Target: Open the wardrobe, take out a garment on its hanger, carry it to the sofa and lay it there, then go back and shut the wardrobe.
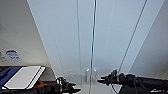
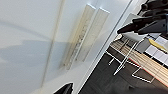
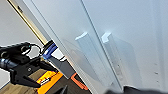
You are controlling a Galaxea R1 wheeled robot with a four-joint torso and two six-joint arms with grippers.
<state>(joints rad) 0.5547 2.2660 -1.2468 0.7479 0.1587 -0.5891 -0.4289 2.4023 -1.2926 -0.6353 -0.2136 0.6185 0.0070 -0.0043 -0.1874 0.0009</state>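
The wardrobe (image 1: 90,37) stands directly ahead, both doors shut, its paired handles (image 1: 91,75) side by side at the centre seam. The left claw (image 1: 72,87) and right claw (image 1: 101,80) hover just short of the handles — one each side, touching neither. Claw opening: fully open for the left; open for the right, but cannot tell how far.
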